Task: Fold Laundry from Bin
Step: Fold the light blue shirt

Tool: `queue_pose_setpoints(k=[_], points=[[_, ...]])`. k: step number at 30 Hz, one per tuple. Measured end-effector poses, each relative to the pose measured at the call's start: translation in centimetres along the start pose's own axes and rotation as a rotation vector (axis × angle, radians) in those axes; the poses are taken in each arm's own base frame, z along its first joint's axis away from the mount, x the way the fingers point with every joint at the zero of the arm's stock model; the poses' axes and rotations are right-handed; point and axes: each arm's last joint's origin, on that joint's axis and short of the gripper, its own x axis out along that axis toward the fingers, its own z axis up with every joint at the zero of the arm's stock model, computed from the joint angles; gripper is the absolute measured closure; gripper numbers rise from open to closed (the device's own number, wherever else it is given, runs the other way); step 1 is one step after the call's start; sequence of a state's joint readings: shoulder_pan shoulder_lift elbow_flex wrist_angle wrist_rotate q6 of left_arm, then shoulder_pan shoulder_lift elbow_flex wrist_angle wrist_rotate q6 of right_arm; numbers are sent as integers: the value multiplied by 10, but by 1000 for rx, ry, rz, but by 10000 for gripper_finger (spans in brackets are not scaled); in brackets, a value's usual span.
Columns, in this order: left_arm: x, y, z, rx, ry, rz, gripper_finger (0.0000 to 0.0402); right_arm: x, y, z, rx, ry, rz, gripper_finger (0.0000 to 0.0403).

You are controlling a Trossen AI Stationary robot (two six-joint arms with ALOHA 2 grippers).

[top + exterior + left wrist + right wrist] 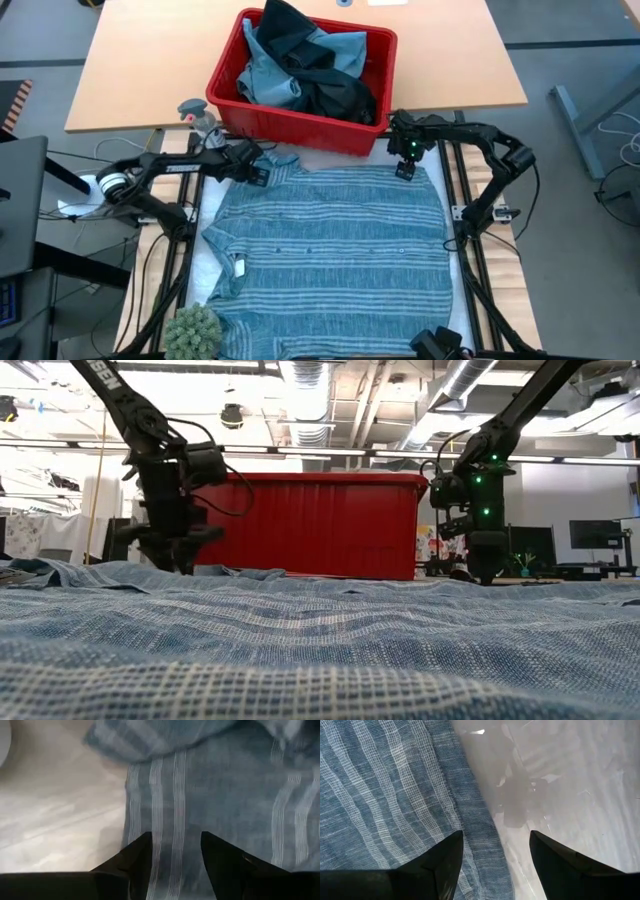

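Observation:
A grey-blue shirt with pale stripes lies spread flat on the table, its collar toward the left. The red bin stands at the shirt's far edge and holds a heap of light blue and black laundry. My left gripper is open and slants down over the shirt's far left corner. My right gripper is open and points down over the shirt's far right corner; its fingers stand on either side of the side hem. My left gripper hangs low over the striped cloth with its fingers apart, and I cannot tell whether the tips touch it. My right gripper stands with one finger over the cloth and one over bare table; whether it touches the hem I cannot tell.
A green spiky ball sits by the shirt's near left corner. A small grey object stands left of the bin. A wooden table carries the bin's far part. Black frame rails run along both sides.

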State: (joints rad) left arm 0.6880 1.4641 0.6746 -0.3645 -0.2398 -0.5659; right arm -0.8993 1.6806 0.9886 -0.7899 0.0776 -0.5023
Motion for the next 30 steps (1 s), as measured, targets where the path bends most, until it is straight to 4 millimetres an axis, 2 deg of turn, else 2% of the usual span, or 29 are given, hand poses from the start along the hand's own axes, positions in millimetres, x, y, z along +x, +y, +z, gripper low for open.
queue_pose_setpoints(k=[7, 11, 14, 21, 30], points=[[8, -2, -2, 6, 22, 21, 243, 0, 0, 0, -8, 2, 1, 148], [-5, -6, 6, -6, -39, -1, 243, 0, 0, 0, -21, 2, 1, 148], [-15, -5, 15, 2, -123, 59, 243, 0, 0, 0, -22, 1, 1, 148], [-4, 2, 16, 2, -102, 133, 243, 0, 0, 0, -21, -3, -1, 148], [19, -5, 12, -14, -58, 116, 243, 0, 0, 0, -22, -3, -2, 148]])
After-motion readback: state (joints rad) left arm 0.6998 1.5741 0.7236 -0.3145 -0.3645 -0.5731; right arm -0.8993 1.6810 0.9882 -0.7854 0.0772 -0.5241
